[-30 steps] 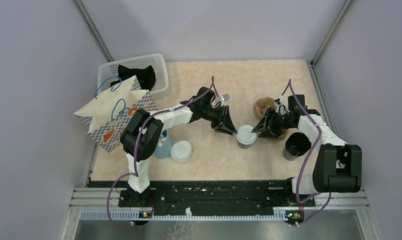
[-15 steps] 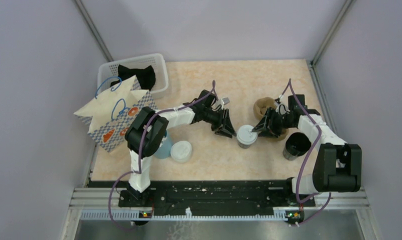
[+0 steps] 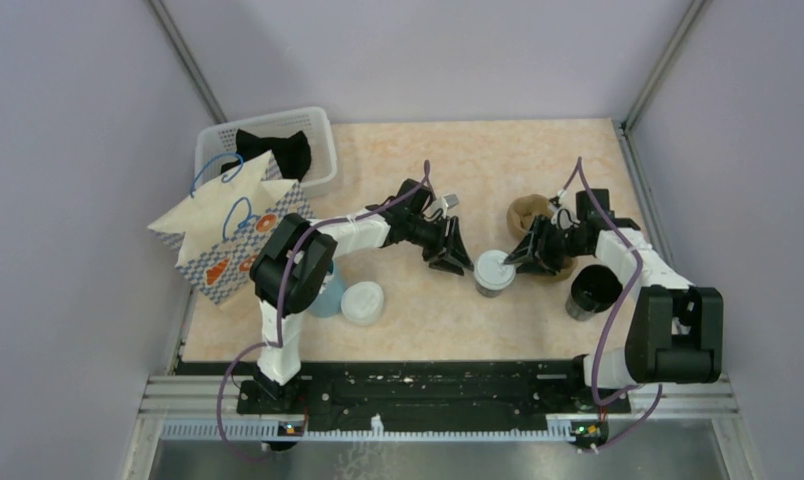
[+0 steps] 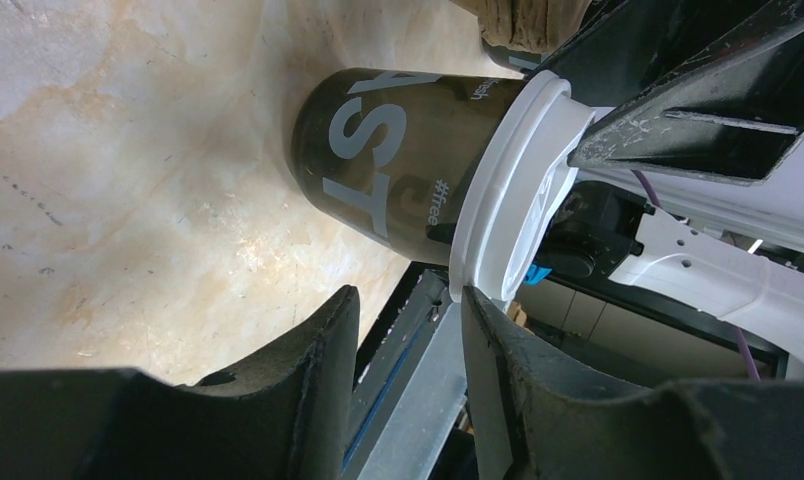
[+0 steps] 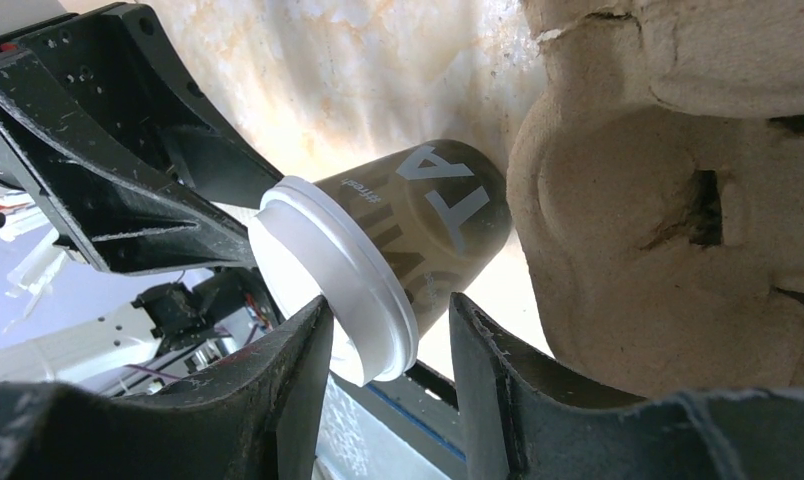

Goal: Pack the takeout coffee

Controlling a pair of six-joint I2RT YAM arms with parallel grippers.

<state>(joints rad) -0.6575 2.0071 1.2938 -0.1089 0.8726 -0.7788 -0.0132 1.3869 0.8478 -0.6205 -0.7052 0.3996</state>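
Cup (image 3: 493,272): upright on table (image 3: 418,170), lid on, between the two claws; same spot as a second ago.
Left claw (image 3: 459,260): half-open, empty, just beside cup; shifted only slightly, no nearer.
Right claw (image 3: 515,261): half-open, astride the lid rim; I can confirm no grip; unchanged.
Carrier (image 3: 526,212): just beyond cup.
Meaning: I judge pickup still pending; cup not yet lifted.
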